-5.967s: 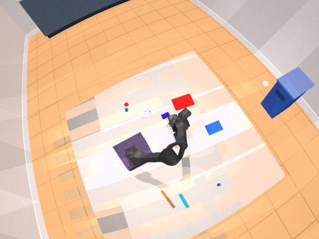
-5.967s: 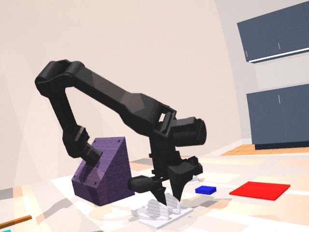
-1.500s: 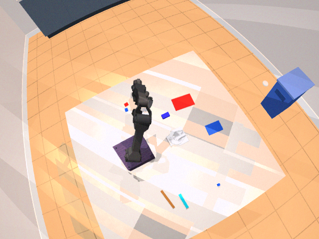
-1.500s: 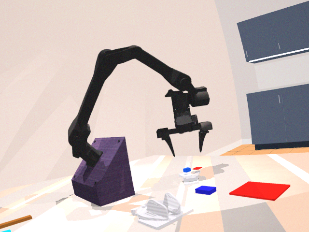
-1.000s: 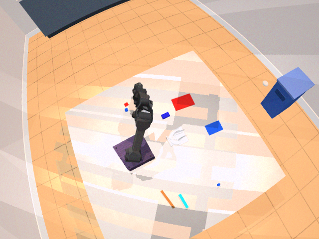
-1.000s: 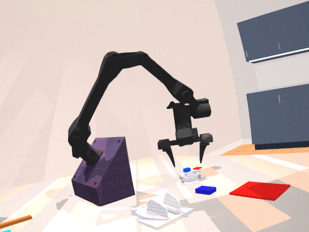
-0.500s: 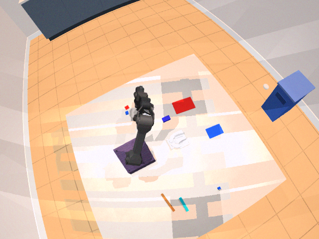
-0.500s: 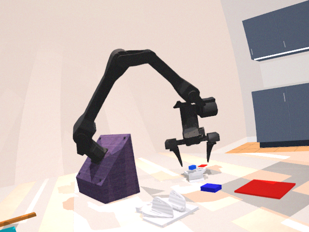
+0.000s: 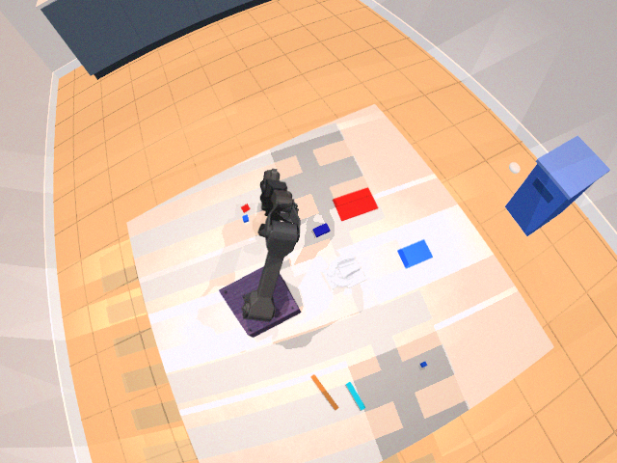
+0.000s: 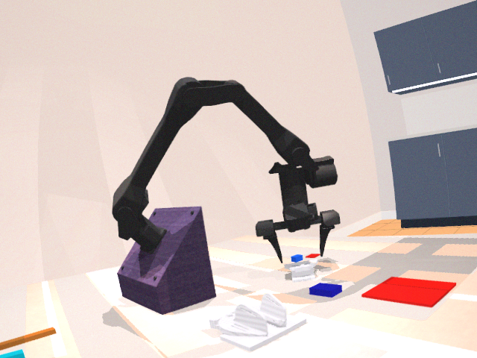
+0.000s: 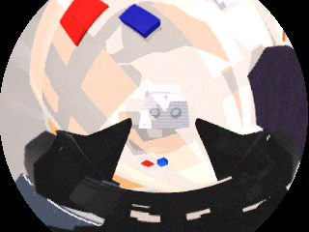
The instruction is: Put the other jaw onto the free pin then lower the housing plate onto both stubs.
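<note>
My gripper (image 10: 302,259) (image 11: 164,122) is open and empty, pointing down with its fingertips above a white block-like part (image 10: 302,271) (image 11: 181,119). Two round rings show on that part in the wrist view; the arm hides it in the top view. Nearer the exterior camera, a flat white base plate (image 10: 294,320) carries two ribbed, curved white jaws, one (image 10: 250,320) at the left and one (image 10: 274,311) at the right. This group is clear of the gripper. The pins, the gear teeth and how each jaw is seated cannot be made out.
A dark blue block (image 9: 321,230) (image 10: 325,290) (image 11: 140,20) and red panel (image 9: 355,204) (image 10: 410,292) (image 11: 82,19) lie near the arm. Small red (image 9: 245,207) (image 11: 147,163) and blue (image 9: 245,218) (image 11: 162,161) pieces lie beyond the ringed part. The purple arm mount (image 9: 286,301) (image 10: 188,265) stands behind.
</note>
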You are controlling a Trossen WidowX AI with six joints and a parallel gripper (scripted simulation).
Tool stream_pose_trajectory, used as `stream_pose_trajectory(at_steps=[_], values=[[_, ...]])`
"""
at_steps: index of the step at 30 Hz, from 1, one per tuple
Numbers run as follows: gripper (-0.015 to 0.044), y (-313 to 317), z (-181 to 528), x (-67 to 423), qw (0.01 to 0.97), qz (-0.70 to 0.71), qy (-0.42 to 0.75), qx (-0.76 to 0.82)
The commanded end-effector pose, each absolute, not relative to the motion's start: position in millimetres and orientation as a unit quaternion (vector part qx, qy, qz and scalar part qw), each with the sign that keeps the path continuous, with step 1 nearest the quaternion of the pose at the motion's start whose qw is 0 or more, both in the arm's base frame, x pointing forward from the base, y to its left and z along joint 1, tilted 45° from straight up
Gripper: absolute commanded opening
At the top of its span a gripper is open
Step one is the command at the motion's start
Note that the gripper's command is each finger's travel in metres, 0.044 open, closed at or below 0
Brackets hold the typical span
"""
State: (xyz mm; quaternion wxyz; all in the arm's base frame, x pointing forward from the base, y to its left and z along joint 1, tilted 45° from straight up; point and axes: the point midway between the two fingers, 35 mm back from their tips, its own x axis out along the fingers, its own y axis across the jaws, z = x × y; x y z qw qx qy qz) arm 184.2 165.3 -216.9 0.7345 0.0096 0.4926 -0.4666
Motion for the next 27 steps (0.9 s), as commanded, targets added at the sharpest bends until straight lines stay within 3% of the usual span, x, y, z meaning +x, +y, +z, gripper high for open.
stream_pose_trajectory(at_steps=[1, 27], values=[[0.044, 159.3, -221.9, 183.8, 0.735, -0.467, 0.492, 0.005], [0.044, 144.3, -237.2, 185.3, 0.735, -0.467, 0.492, 0.005]])
